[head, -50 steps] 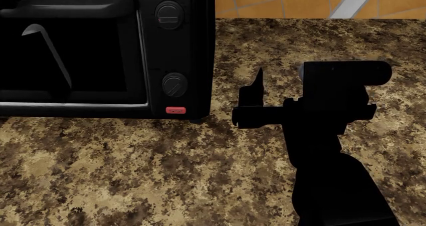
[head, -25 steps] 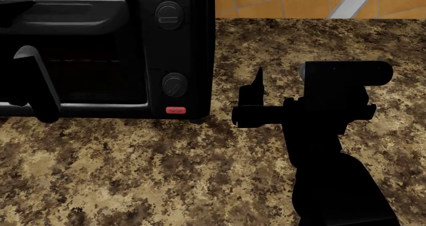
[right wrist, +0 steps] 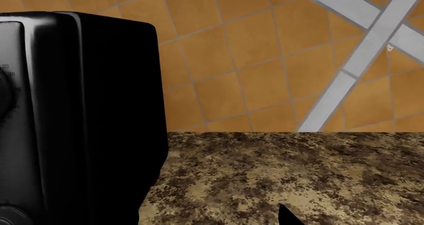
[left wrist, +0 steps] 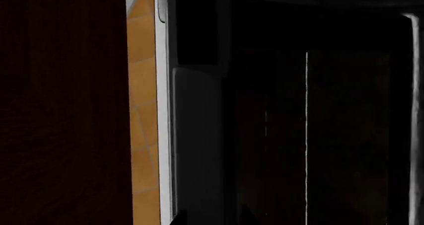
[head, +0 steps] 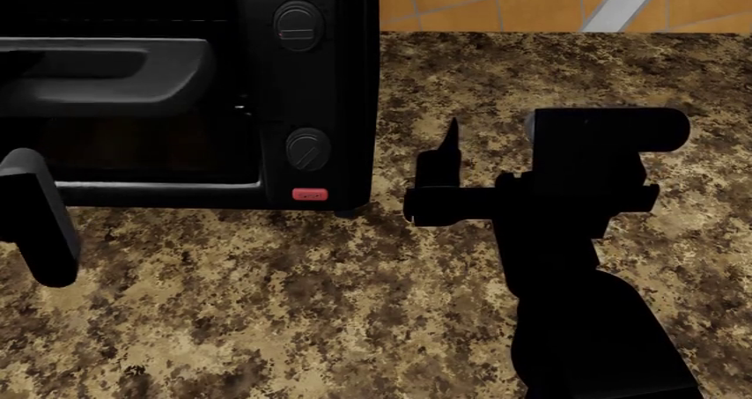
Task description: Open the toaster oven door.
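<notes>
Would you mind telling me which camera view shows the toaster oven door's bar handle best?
The head view: the handle runs clearly across the toaster oven door. The left wrist view shows dark, close-up door surfaces and a strip of tiled wall; the right wrist view shows just the toaster oven from its side, no handle.

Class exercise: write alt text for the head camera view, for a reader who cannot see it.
A black toaster oven sits on a speckled brown counter, its door with a broad bar handle facing the camera. The left hand shows at the left edge; the right hand hovers apart, right of the oven.
</notes>
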